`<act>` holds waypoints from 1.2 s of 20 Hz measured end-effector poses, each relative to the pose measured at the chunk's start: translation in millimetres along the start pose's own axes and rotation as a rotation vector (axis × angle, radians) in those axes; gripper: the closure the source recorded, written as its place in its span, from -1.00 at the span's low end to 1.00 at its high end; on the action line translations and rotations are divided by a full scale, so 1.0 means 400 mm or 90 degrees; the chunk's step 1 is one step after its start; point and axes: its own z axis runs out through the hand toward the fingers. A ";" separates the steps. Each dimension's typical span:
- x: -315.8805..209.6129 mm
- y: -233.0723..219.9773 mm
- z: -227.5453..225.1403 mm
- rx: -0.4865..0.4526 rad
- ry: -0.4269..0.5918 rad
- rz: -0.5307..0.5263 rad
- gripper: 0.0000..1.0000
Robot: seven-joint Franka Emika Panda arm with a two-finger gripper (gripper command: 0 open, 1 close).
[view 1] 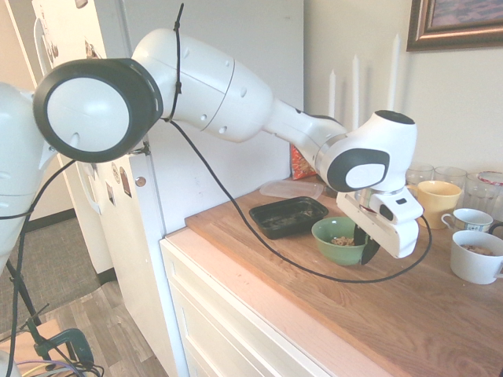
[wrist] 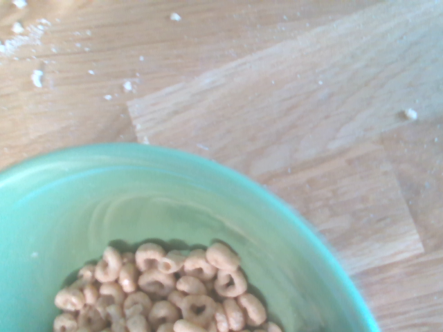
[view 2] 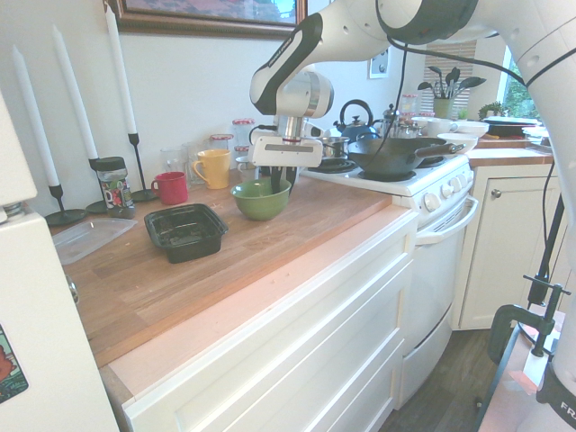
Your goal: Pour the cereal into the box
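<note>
On the wooden countertop [view 2: 225, 261], near its back half, sits a round green bowl [view 1: 339, 238], smooth and glossy, with a small heap of tan ring-shaped cereal [wrist: 163, 290] on its bottom. Straight above one side of the bowl hangs the gripper [view 1: 363, 245], pointing down, dark fingers [view 1: 369, 250] straddling the rim, one inside and one outside; closed on the rim or just short of it, cannot tell. Just beside the bowl, on the side away from the stove, lies the box [view 2: 185, 230]: shallow, black, glossy plastic, rectangular with rounded corners and a raised rim, apart from the bowl by a narrow strip of bare wood. Beyond the box, toward the wall, a clear flat plastic container [view 2: 85, 238]. Along the wall behind, a yellow mug [view 2: 212, 167], a red mug [view 2: 171, 187], glass jars and tall white candles [view 2: 121, 67] in black holders. Plenty of bare plank between the bowl and the counter's front edge; scattered pale crumbs [wrist: 38, 76] on the wood grain close to the bowl.
</note>
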 end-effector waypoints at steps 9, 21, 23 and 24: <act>-0.054 -0.059 -0.138 0.029 0.020 -0.034 1.00; -0.278 -0.195 -0.317 -0.049 0.189 -0.111 1.00; -0.348 -0.237 -0.293 -0.073 0.229 -0.130 1.00; -0.381 -0.254 -0.280 -0.084 0.249 -0.139 1.00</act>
